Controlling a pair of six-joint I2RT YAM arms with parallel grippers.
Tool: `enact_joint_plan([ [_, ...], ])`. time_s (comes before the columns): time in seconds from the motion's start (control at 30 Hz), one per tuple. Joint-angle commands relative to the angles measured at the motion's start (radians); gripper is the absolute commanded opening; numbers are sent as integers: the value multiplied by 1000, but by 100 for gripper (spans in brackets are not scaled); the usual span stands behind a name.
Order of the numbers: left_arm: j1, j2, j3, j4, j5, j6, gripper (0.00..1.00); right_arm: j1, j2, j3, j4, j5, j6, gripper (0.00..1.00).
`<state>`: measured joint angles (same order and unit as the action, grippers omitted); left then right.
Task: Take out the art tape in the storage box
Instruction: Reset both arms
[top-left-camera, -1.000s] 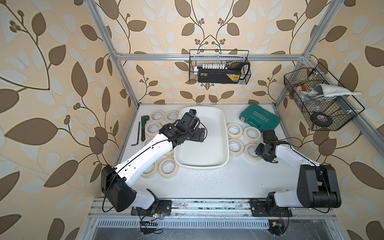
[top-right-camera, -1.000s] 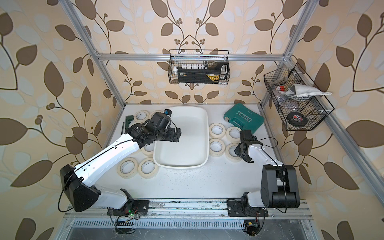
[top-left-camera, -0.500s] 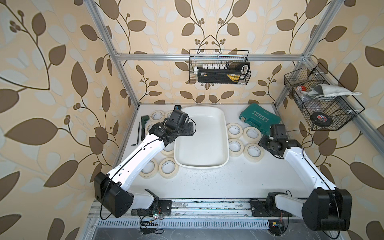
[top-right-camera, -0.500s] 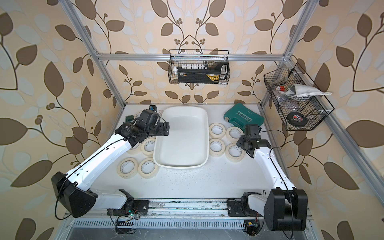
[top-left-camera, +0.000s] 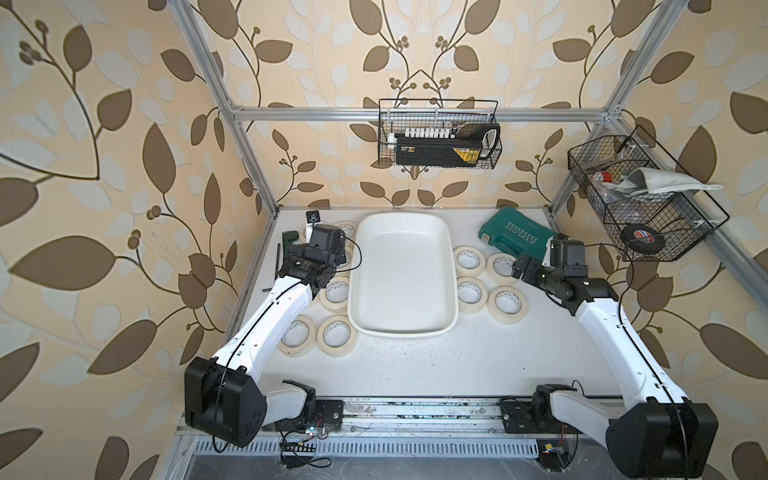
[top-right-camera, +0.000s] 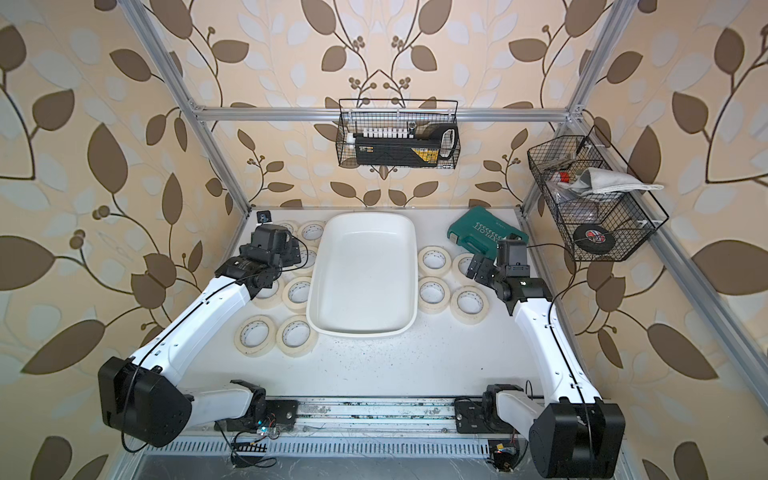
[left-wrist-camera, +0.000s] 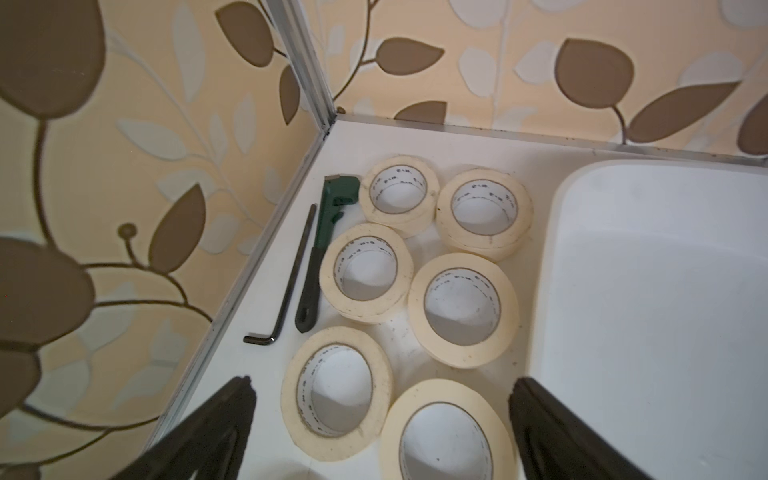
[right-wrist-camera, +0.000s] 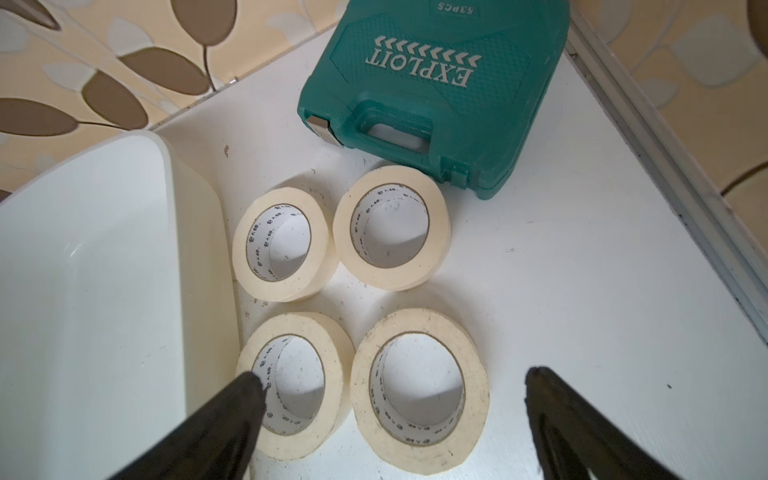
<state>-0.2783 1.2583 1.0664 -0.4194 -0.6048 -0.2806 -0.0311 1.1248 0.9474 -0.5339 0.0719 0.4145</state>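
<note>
Twelve tape rolls (top-left-camera: 508, 318) are counted, all lying flat on the counter (top-left-camera: 415, 365) outside the box (top-left-camera: 403, 274), which is set at the middle of the counter. Four of them (right-wrist-camera: 419, 324) are laid in a two-by-two block just right of the box. Eight are laid in pairs left of it: six (left-wrist-camera: 461, 262) are shown in the left wrist view, and two more (top-left-camera: 336, 352) are seen in a top view by the box's near left corner. The left hand (left-wrist-camera: 382, 380) is held above the rolls left of the box, its fingers spread wide and nothing gripped. The right hand (right-wrist-camera: 392, 374) is held above the block right of the box, likewise spread wide and gripping nothing. One teal case (top-left-camera: 515, 235) is placed at the box's far right, just beyond the four rolls. One green wrench (left-wrist-camera: 336, 199) and one black hex key (left-wrist-camera: 291, 274) are laid side by side left of the eight rolls. Two wire baskets are hung on the frame. The one behind the box (top-left-camera: 386, 120) is filled with a black-and-yellow case (top-left-camera: 436, 154) and a row of small white pieces. The one to the box's right (top-left-camera: 681, 232) is loaded with one black roll (top-left-camera: 640, 237), a grey cloth (top-left-camera: 660, 185) and items that cannot be made out.
</note>
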Motion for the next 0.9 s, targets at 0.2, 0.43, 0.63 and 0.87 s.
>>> enact_joint_plan([
  [0.2,190,-97,-310,363,73,87,99,4,84,-238,455,49,-106,99],
  [0.43,207,-65,-413,483,89,103,99,80,172,-304,641,159,-278,99],
  [0.63,262,-8,-473,629,244,162,99,86,189,-401,871,148,-314,99],
  [0.87,312,60,-532,818,331,170,99,86,218,-490,1072,106,-403,99],
])
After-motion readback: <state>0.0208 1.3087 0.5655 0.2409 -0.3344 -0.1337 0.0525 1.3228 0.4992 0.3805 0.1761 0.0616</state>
